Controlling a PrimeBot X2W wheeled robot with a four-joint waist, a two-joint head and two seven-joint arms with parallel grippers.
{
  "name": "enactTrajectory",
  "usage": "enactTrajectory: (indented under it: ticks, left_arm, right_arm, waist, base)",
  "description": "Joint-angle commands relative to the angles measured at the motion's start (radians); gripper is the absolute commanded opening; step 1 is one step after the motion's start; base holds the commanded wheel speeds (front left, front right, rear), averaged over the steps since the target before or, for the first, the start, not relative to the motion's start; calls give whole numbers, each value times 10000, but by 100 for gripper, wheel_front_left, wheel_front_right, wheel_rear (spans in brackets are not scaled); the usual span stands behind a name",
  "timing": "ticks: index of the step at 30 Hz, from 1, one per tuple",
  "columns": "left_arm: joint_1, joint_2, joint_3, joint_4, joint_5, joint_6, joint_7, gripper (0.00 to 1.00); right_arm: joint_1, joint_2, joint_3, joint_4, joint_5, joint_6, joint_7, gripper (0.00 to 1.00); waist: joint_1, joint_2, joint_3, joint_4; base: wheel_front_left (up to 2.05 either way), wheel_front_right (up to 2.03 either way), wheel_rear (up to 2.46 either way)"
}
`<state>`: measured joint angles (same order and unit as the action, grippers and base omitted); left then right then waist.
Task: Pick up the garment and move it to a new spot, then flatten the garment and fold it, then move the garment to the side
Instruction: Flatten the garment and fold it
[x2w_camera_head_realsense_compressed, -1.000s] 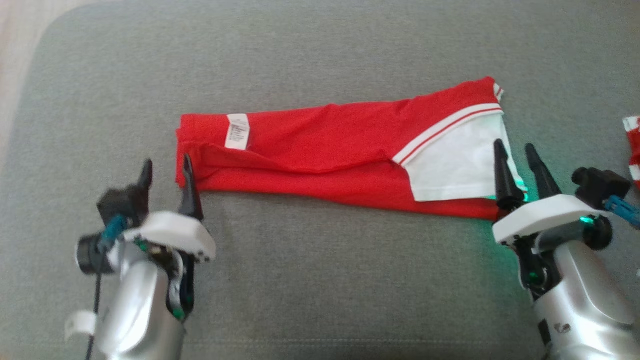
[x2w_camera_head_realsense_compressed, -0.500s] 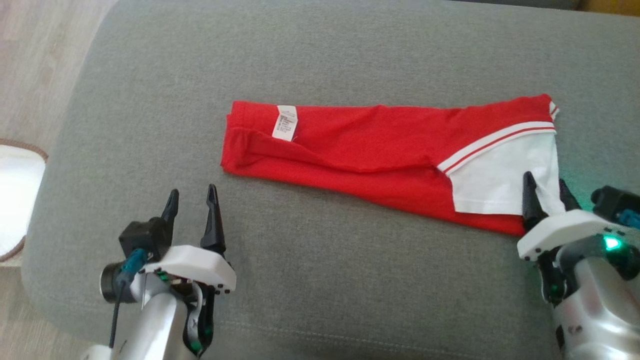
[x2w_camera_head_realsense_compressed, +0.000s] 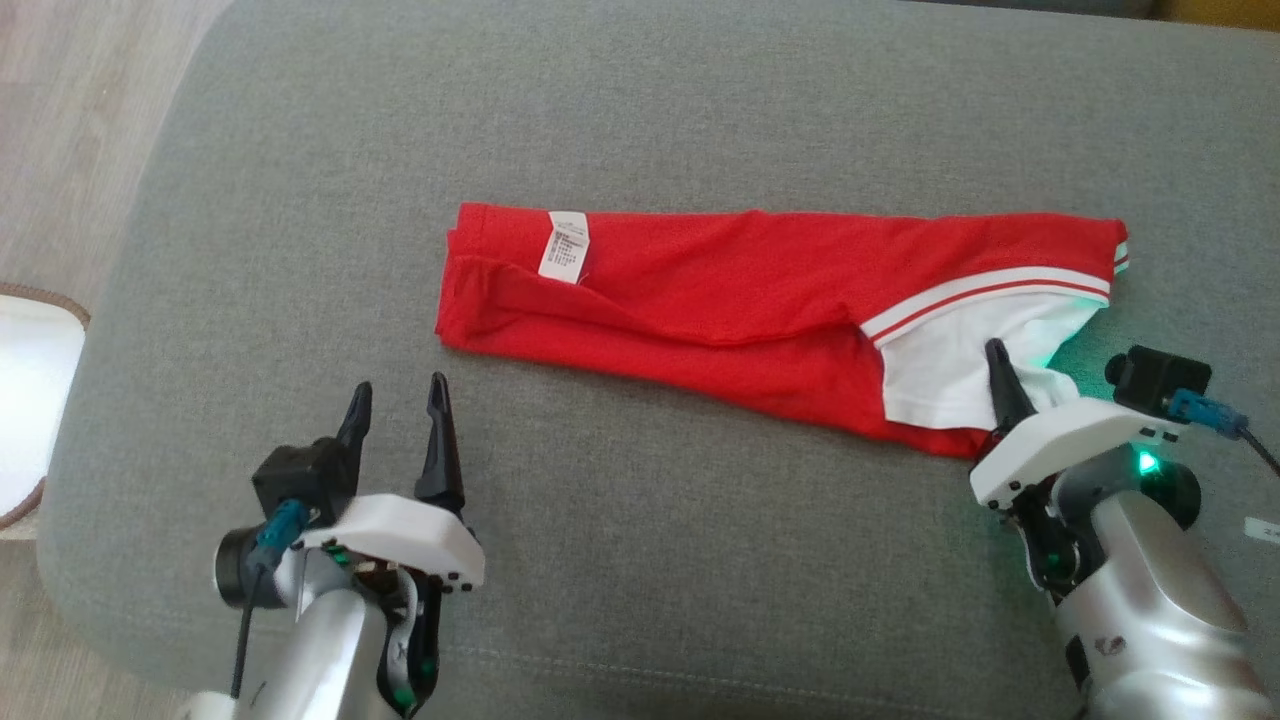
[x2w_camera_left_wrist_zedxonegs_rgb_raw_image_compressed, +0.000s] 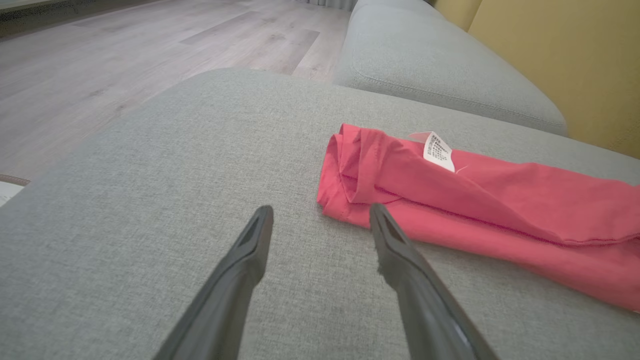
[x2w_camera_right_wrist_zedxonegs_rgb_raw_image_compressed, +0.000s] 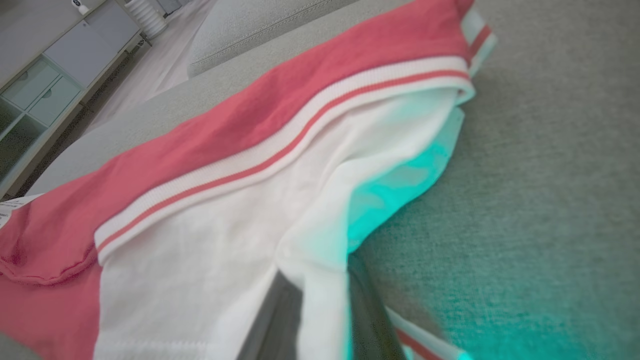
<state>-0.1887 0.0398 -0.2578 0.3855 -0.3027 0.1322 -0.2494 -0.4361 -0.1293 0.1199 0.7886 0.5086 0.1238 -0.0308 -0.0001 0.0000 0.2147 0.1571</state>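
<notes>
The garment (x2w_camera_head_realsense_compressed: 720, 300) is red, folded into a long strip across the grey cushion, with a white label near its left end and a white, stripe-trimmed panel at its right end. My right gripper (x2w_camera_head_realsense_compressed: 1015, 378) is shut on that white panel; in the right wrist view a fold of white cloth (x2w_camera_right_wrist_zedxonegs_rgb_raw_image_compressed: 315, 270) is pinched between the two dark fingers (x2w_camera_right_wrist_zedxonegs_rgb_raw_image_compressed: 280, 310). My left gripper (x2w_camera_head_realsense_compressed: 397, 395) stands open over bare cushion, below and apart from the garment's left end (x2w_camera_left_wrist_zedxonegs_rgb_raw_image_compressed: 350, 170). Its fingers (x2w_camera_left_wrist_zedxonegs_rgb_raw_image_compressed: 250, 250) hold nothing.
The grey sofa cushion (x2w_camera_head_realsense_compressed: 640, 560) ends at the left, where wooden floor (x2w_camera_head_realsense_compressed: 80, 120) begins. A round white thing with a brown rim (x2w_camera_head_realsense_compressed: 25, 400) lies on that floor. In the left wrist view another cushion (x2w_camera_left_wrist_zedxonegs_rgb_raw_image_compressed: 440, 65) and a yellow wall (x2w_camera_left_wrist_zedxonegs_rgb_raw_image_compressed: 575, 55) stand behind.
My right gripper has shut on the garment's white end, which now lies bunched and drawn slightly left. My left gripper drew back from the garment's left end. The camera shifted early on.
</notes>
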Motion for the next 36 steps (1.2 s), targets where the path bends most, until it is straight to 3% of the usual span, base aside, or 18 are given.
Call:
enactTrajectory:
  ticks: [1, 10, 18, 23, 28, 36]
  left_arm:
    - [-226, 105, 228, -315, -17, 16, -124, 100]
    - [-39, 105, 66, -305, 14, -28, -124, 100]
    - [108, 105, -283, -186, -123, -77, -124, 100]
    - [148, 105, -453, -94, -189, -67, -124, 100]
    - [172, 105, -777, -55, -299, -125, -124, 100]
    - [227, 105, -1362, -38, -498, -118, -124, 100]
  right_arm:
    - [285, 290, 391, -9, 81, 69, 68, 0]
    - [-56, -515, -122, -42, 418, 69, -1038, 0]
    - [-196, -1254, -294, -580, 400, 69, -1093, 0]
    - [-124, -1055, 599, -1847, 526, 69, -745, 0]
    - [91, -601, 2019, -3204, 710, 69, 4, 0]
    - [-278, 45, 3359, -3429, 635, 69, 613, 0]
  waist:
    - [1, 0, -24, -14]
    - [1, 0, -296, -323]
    - [1, 0, -630, -724]
    - [1, 0, -761, -723]
    - [1, 0, -848, -256]
    - [1, 0, -739, 969]
  base:
    - [0, 0, 0]
    - [0, 0, 0]
    - [0, 0, 0]
    - [0, 0, 0]
    - [0, 0, 0]
    - [0, 0, 0]
